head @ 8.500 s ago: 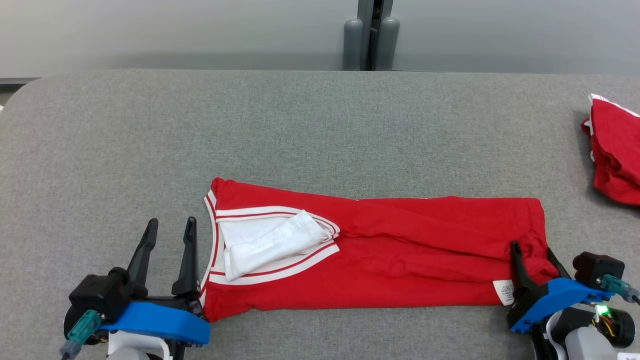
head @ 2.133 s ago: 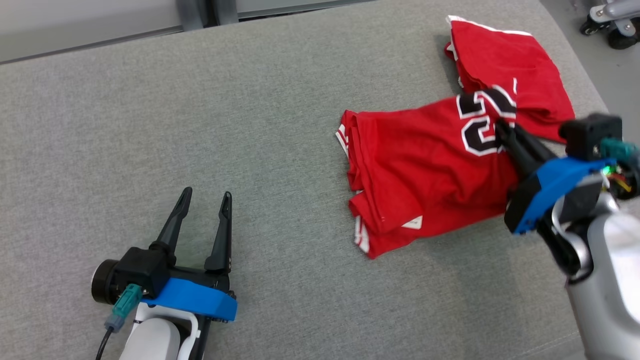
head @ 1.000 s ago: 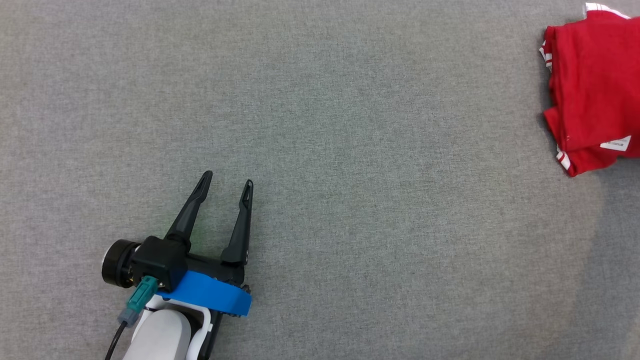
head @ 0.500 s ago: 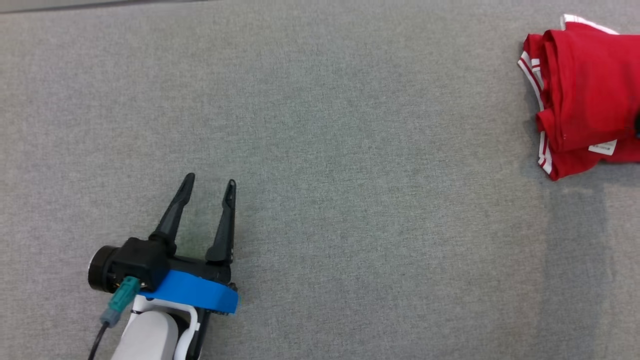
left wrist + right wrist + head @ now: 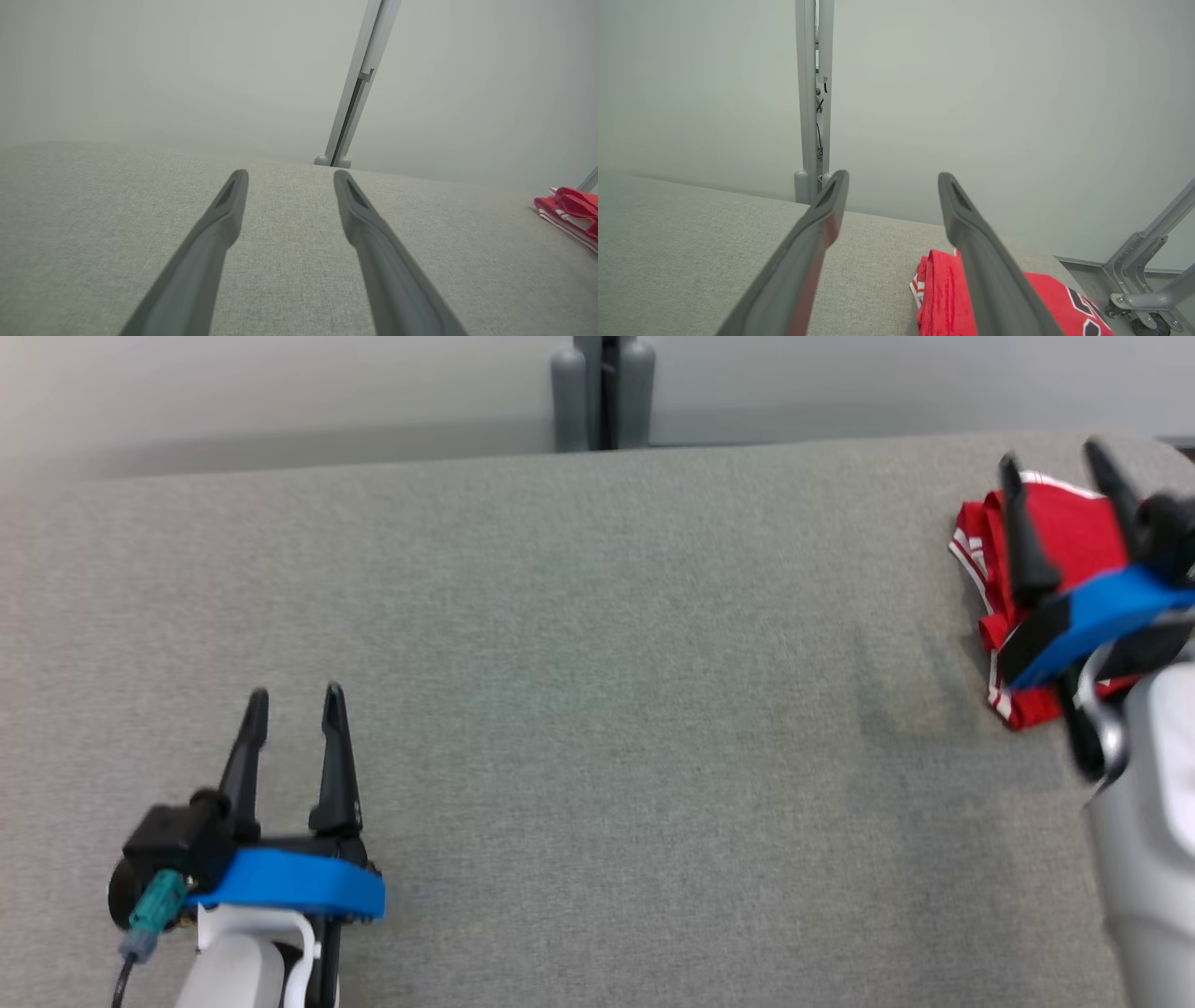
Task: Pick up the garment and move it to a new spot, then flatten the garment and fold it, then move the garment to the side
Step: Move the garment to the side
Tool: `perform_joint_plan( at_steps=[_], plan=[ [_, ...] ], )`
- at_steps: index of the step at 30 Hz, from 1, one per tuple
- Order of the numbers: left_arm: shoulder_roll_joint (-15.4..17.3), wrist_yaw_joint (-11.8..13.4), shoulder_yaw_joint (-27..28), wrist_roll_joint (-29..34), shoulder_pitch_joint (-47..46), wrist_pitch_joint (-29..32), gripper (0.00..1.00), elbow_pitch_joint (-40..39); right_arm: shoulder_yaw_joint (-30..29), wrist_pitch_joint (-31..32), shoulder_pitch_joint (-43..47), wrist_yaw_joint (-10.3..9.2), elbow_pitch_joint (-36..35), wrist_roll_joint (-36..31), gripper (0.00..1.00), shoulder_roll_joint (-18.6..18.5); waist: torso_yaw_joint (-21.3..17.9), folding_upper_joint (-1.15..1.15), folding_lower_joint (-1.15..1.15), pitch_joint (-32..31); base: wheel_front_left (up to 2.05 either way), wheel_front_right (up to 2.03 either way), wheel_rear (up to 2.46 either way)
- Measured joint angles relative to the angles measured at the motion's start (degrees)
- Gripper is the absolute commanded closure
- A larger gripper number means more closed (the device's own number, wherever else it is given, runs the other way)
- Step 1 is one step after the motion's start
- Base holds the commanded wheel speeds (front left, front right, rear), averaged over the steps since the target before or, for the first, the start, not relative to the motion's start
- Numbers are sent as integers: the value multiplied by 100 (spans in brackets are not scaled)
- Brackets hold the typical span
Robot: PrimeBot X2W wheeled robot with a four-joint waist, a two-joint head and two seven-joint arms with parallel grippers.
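The folded red garment [image 5: 1069, 537] lies at the far right end of the grey desk [image 5: 597, 663]. The right hand [image 5: 1049, 457] is poised just over it, fingers spread and empty, and the left hand [image 5: 295, 693] hangs over bare desk well apart, likewise spread. To my eye the moving-aside step looks finished; what's next is lifting the right arm clear without snagging the cloth.
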Motion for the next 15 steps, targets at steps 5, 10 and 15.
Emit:
perform_joint_plan(
  at_steps=[5, 10, 15],
  plan=[
    [-129, -1, 77, -20, 315, -11, 0, 227, -253, -364, 932, 0, -303, -181, 0, 603, 177, 0, 0, -331, 0, 0, 0],
    [-255, -44, 126, -9, 638, -16, 0, 243, -341, -622, 1792, 0, -612, -289, 0, 977, 318, 0, 0, -546, 0, 0, 0],
    [-365, -58, 244, 2, 889, -18, 0, 188, -243, -740, 2323, 0, -788, -271, 0, 1051, 380, 0, 0, -669, 0, 0, 0]
  ],
)
